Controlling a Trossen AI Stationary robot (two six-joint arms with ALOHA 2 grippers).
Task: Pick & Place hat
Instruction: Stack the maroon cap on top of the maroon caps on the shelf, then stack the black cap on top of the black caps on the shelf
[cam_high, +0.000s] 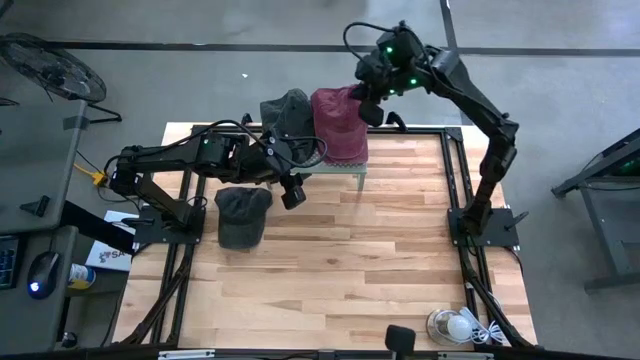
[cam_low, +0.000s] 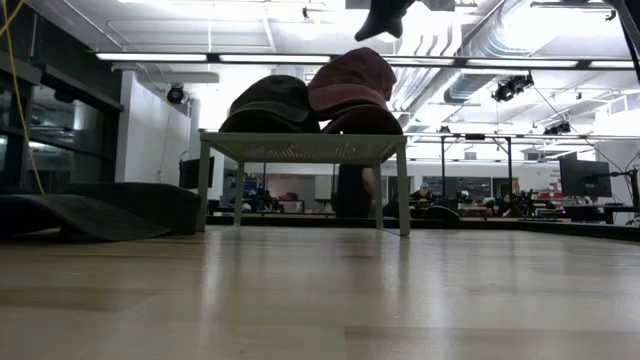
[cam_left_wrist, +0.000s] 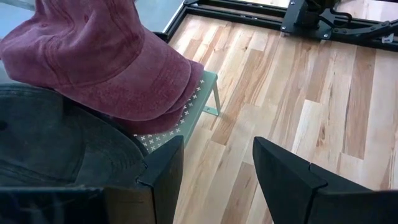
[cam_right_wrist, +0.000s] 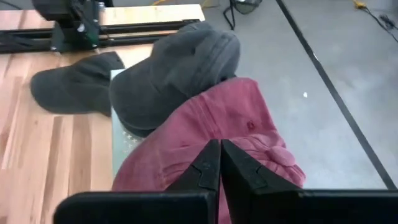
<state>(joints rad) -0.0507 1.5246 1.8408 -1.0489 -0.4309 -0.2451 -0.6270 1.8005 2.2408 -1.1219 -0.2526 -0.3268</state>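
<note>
Nearest, my right gripper (cam_right_wrist: 219, 163) is hovering above the red hat (cam_right_wrist: 211, 134), fingers pressed together on nothing. That hat is lying on the small stand (cam_high: 335, 167) at the table's (cam_high: 380, 270) far edge, overlapping a grey hat (cam_high: 287, 112). My left gripper (cam_left_wrist: 214, 171) is hanging spread and empty by the stand's front edge, another grey hat (cam_high: 242, 213) lying near the left edge

Red hat (cam_high: 339, 124) overlapping dark hat (cam_high: 286, 115) on stand (cam_high: 357, 167); third hat (cam_high: 241, 215) on table.
</note>
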